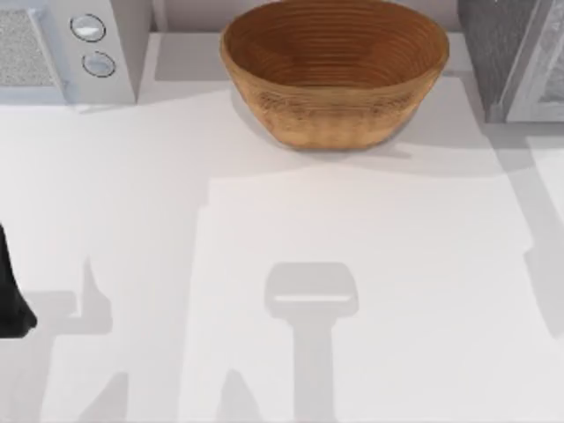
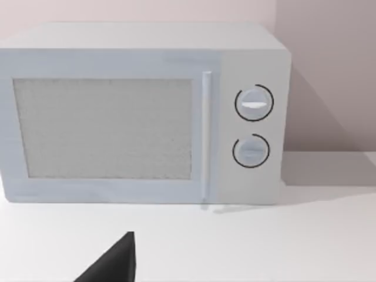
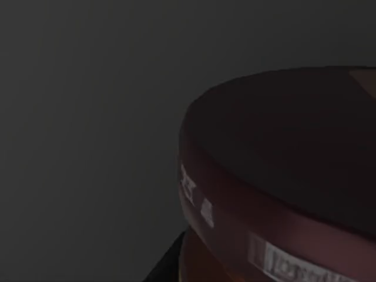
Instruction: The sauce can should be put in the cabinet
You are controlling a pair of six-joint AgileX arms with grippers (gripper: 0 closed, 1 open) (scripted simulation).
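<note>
Left arm at the table's left edge; a dark fingertip seen from its wrist

A dark part of the left arm (image 1: 11, 295) is seen at the far left edge of the top view, low over the table's left side. In the left wrist view, one black pointed fingertip (image 2: 114, 263) of the left gripper is shown at the frame's edge, tapering to a tip. The right wrist view is dark.
</note>
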